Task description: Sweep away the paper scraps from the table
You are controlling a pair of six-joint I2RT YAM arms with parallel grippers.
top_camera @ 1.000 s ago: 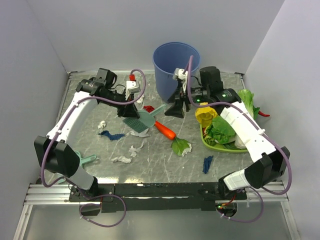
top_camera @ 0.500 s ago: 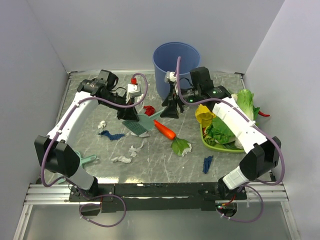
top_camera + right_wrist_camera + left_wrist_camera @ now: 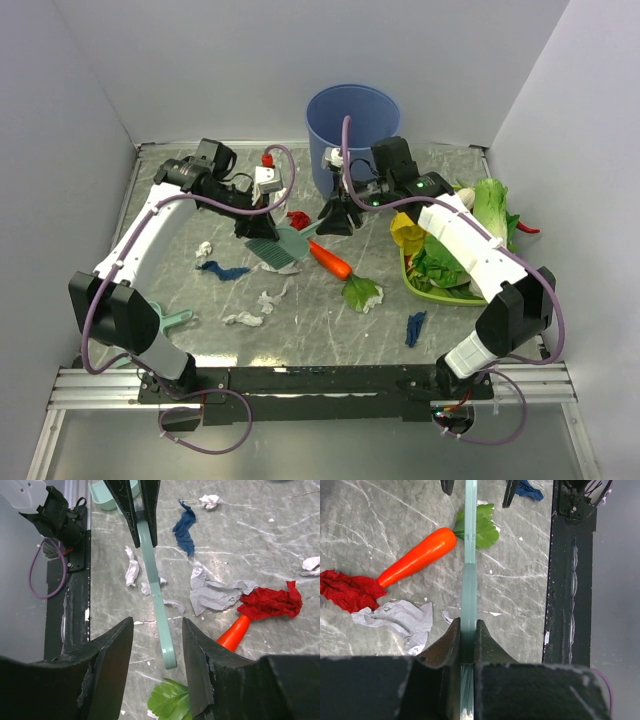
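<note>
Our left gripper [image 3: 467, 626] is clenched on the teal brush [image 3: 468, 545]. The brush's handle reaches right, between the closing fingers of our right gripper [image 3: 156, 625]. The paper scraps [image 3: 222, 268] lie scattered on the table [image 3: 330, 335]. The red scrap [image 3: 272, 602] touches the carrot [image 3: 417, 555] tip, with the grey scrap [image 3: 217, 592] just beside it. The others lie nearer, to the left and right.
</note>
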